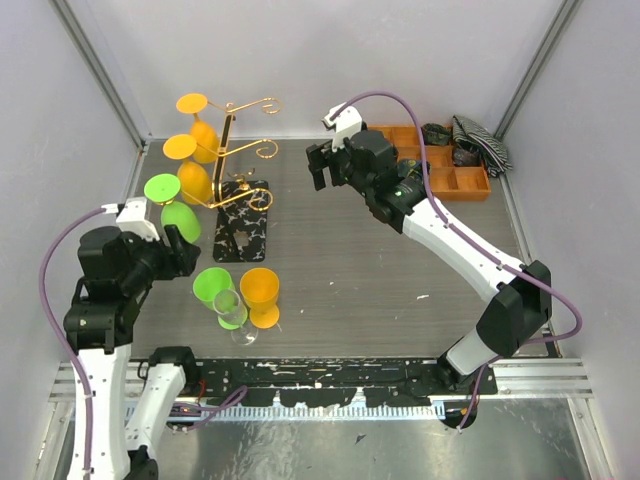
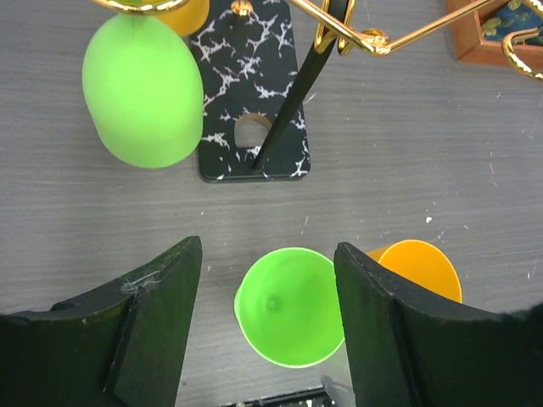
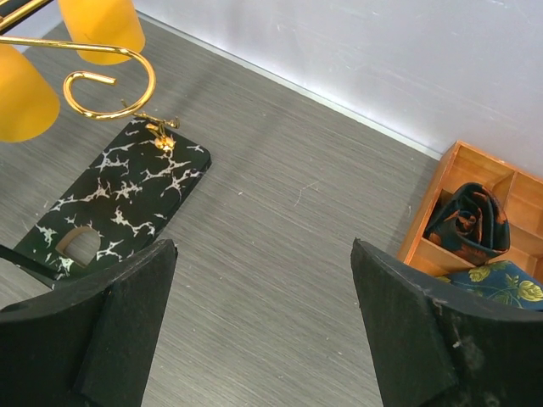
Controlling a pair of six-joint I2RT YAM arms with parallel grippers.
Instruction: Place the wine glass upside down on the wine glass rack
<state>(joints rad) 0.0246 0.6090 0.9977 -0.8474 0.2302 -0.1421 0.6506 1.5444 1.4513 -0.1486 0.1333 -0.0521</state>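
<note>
At the left: left end effector point(image 2: 267, 248) spread wide, holding nothing, poised over the upright green glass point(image 2: 288, 305).
At the right: right end effector point(image 3: 263, 246) spread wide, empty, above the desk point(image 3: 297, 220).
Standing on desk: three, the green glass, an orange glass point(image 1: 260, 290) and a clear glass point(image 1: 240, 325).
Hung upside down: three, two hung orange glasses point(image 1: 200, 135) and one hung green glass point(image 2: 142, 89).
Rack: one wine glass rack point(image 1: 228, 150), just beyond the left end effector, left of the right one, touching neither.

Bright, even, diffuse light in all three views, with only soft, faint shadows on the grey table point(image 1: 350, 270). Wrist views are sharp at centre; the dark fingers point(image 2: 153, 331) at the lower edge blur slightly
</note>
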